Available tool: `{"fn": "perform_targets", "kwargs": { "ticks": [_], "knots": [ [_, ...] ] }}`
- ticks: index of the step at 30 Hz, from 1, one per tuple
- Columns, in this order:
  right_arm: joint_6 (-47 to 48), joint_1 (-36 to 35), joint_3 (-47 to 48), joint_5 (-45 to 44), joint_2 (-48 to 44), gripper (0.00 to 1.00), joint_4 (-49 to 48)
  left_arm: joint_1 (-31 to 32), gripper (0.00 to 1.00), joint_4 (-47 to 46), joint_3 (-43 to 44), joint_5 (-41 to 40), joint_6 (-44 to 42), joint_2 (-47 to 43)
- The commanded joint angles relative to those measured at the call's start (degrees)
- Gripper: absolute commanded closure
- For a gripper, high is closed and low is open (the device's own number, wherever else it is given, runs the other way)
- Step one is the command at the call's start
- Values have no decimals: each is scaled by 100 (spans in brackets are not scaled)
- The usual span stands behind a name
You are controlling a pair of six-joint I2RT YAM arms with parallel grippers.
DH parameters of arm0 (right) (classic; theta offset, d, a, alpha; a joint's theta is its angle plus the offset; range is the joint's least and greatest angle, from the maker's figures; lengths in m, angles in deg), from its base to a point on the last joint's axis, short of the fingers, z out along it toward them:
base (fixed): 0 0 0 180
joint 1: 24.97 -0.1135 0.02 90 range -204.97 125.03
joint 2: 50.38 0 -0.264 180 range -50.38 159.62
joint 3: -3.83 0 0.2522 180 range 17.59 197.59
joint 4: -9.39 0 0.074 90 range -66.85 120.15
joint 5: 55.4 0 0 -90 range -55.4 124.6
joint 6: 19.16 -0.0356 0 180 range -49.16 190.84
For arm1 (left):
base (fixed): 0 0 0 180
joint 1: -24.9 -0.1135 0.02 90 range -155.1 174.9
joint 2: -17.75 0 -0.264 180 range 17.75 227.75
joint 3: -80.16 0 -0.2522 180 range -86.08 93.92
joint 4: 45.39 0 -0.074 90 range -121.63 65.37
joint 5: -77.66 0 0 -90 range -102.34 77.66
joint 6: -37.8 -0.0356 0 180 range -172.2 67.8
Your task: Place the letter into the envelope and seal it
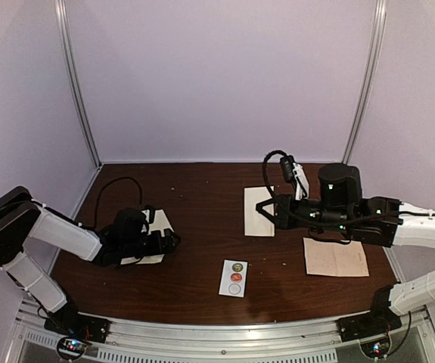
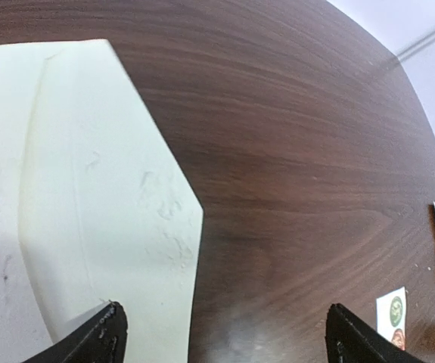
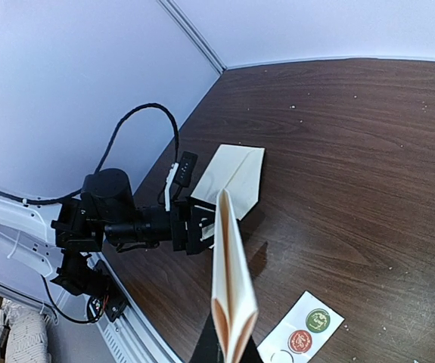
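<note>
Stretching low over the envelope — left arm, fingers spread.

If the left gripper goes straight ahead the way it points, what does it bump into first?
Probably the bare brown wooden table, just beside the cream paper envelope, though depth is hard to judge.
</note>
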Motion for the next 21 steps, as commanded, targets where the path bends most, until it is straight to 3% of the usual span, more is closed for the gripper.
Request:
{"fn": "perform_targets", "kwargs": {
  "ticks": [1, 8, 16, 21],
  "knots": [
    [-59, 25, 138, -47, -153, 100, -26, 744, 8, 116, 431, 373, 335, 574],
    [-109, 29, 64, -195, -371, 100, 86, 1561, 8, -30, 1147, 253, 688, 1151],
    [-154, 24, 2, -384, -601, 100, 225, 2036, 7, 126, 1784, 202, 877, 1104],
    [-206, 24, -26, -423, -710, 100, 319, 2020, 6, 1185, 2210, -426, 464, 480]
  ]
}}
